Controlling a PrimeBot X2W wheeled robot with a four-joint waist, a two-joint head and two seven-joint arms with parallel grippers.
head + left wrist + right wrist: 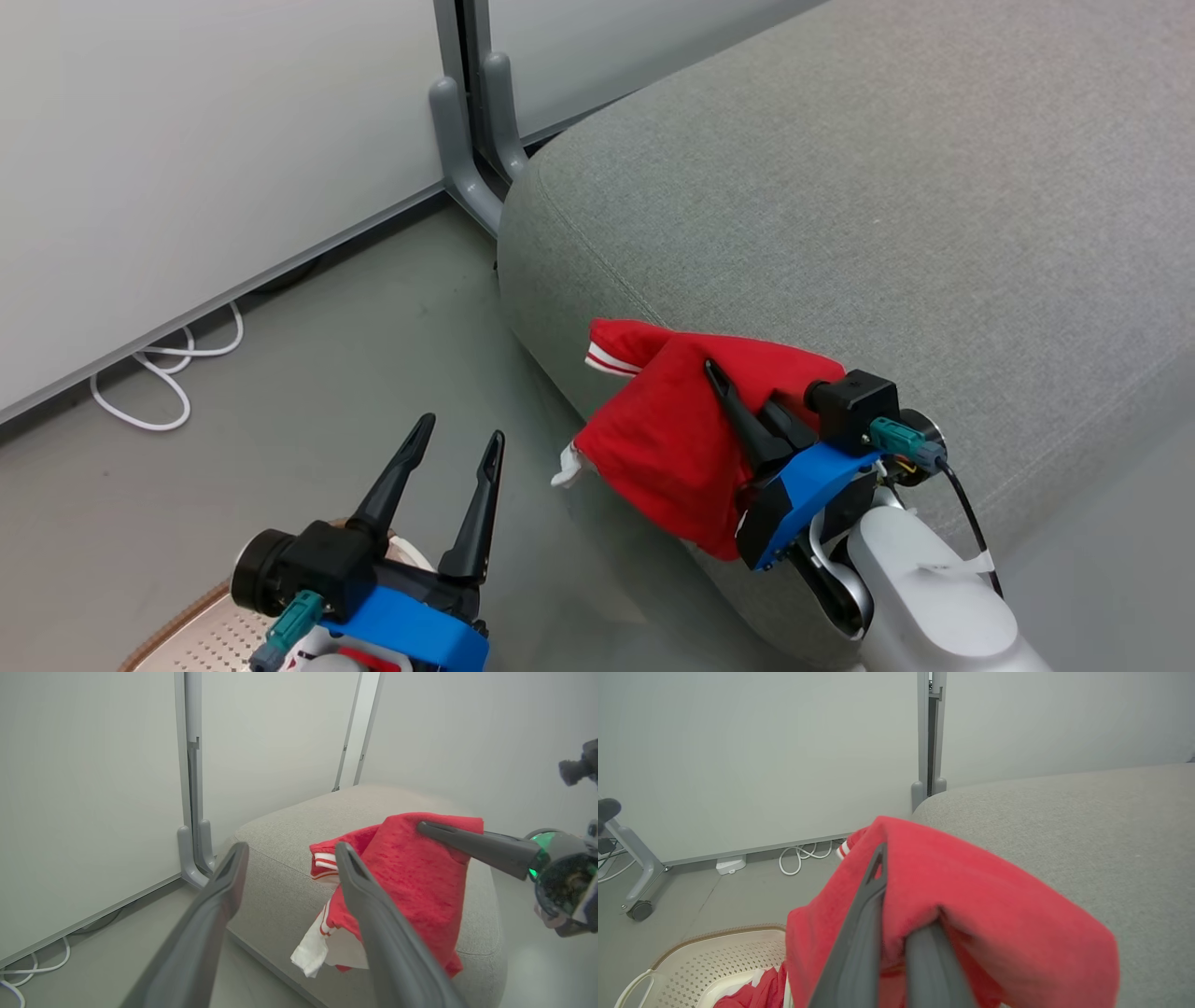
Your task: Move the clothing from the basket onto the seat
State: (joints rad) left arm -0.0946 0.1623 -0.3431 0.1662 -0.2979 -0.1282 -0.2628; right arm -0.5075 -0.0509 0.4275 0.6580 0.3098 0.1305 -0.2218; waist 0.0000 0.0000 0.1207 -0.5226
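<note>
Grey floor (327, 373) and pale wall panels (187, 140) sit around the big grey seat (887, 187). Our right gripper (721, 375) is at the front edge of the seat, and its two dark fingers are pinched tight on a red shirt (672, 439). The shirt hangs over the seat's round edge. One striped sleeve looks like it touches the top of the seat, and the rest droops down the seat's side, with a bit of white cloth at the bottom. We cannot tell for sure how much of it rests on the seat. Our left gripper (461, 429) is lower down, beside the seat, with its fingers spread wide and nothing between them. Under it, on the floor next to the seat, is the basket (177, 621). From the right wrist we see more red and white cloth (747, 994) lying inside the basket. So we think the job is only partly done. This shirt is almost there, but it needs to go further onto the seat before we let go, or it may slide off. After that, the cloth in the basket has to come over too.
</note>
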